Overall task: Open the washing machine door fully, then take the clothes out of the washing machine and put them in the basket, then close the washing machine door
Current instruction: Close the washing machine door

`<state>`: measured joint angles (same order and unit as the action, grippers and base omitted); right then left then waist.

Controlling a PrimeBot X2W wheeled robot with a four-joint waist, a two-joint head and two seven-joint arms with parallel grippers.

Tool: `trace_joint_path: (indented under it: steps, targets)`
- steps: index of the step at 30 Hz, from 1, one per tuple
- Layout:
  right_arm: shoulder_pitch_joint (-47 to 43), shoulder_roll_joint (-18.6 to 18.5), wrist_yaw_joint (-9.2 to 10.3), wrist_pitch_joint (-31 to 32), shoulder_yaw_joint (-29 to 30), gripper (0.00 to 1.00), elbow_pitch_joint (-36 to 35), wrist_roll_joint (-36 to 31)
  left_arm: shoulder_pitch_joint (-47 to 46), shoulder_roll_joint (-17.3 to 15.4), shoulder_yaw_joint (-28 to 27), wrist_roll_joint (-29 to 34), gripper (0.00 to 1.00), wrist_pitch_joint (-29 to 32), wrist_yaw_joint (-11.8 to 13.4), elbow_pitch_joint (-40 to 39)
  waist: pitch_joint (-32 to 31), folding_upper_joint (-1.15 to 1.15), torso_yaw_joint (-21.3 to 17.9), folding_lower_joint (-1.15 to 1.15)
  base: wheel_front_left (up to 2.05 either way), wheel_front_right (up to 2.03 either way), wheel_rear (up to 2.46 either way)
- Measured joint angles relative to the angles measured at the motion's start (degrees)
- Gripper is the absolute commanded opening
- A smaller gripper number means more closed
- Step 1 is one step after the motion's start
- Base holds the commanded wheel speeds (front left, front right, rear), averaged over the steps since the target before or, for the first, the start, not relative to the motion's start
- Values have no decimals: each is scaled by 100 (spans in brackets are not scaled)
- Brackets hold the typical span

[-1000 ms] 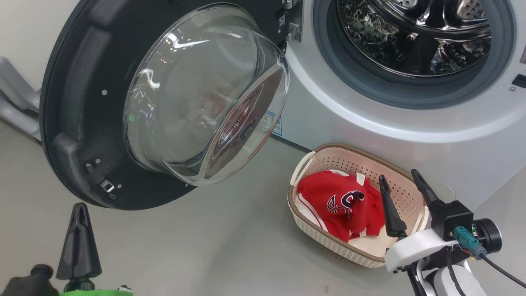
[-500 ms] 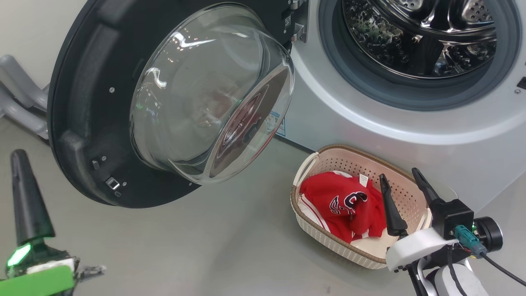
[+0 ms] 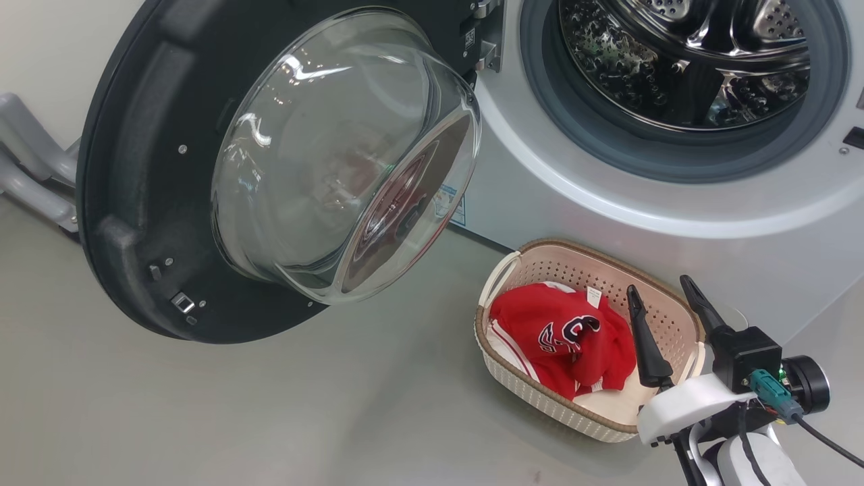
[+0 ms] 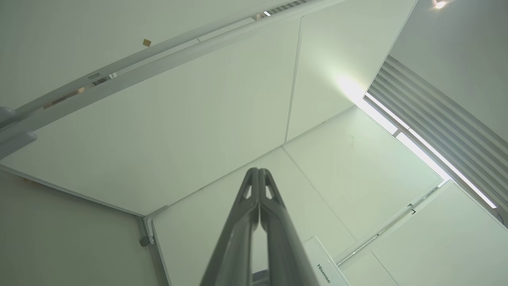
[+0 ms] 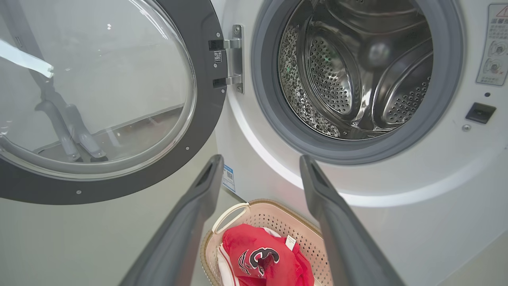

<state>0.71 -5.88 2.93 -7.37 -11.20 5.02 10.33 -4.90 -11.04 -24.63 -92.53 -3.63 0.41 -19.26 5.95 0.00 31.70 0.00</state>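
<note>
The washing machine door [image 3: 283,169] stands swung wide open, left of the washing machine [image 3: 607,202]. The clothes [image 3: 560,334] lie bunched inside the basket [image 3: 540,398], on the floor just before the machine. The right claw [image 3: 658,283] hovers spread and empty above the basket's right end. The left claw [image 4: 258,171] is pressed together, gripping nothing, pointing at white wall panels [image 4: 198,111].

Right arm is wearing a white moulded plastic wrist shell [image 3: 682,405], carrying a black boxy housing [image 3: 746,358] and a black round end cap [image 3: 806,385]. Teal plug connector [image 3: 769,393] is feeding a thin black cable [image 3: 827,441]. The right jaws are showing two long dark tapered fingers [image 3: 646,344]. The left jaws' grey fingers [image 4: 242,230] are showing triangular cutouts near the tips.
</note>
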Motion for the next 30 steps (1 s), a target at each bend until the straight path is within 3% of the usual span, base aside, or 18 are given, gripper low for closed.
trace_joint_path:
  steps: [5, 12, 21, 30]
  targets:
    - [-4, -4, 8, 4, 9, 100, -8, 1, -381, -632, -246, -348, 0, 543, 449, 894, -7, 0, -30, 0, 0, 0, 0]
    - [-8, -47, 16, 58, 30, 100, -71, 0, -755, -1304, 11, -528, 0, 1259, 612, 1967, 11, 0, -80, 0, 0, 0, 0]
    - [-33, -66, 31, 58, 74, 100, -165, 0, -1259, -1622, 880, -511, 0, 2039, 637, 2665, 42, 0, -141, 0, 0, 0, 0]
    - [-159, -62, 82, 58, 151, 100, -252, 1, -1528, -1606, 1628, -470, 0, 2610, 637, 3123, 45, 0, -186, 0, 0, 0, 0]
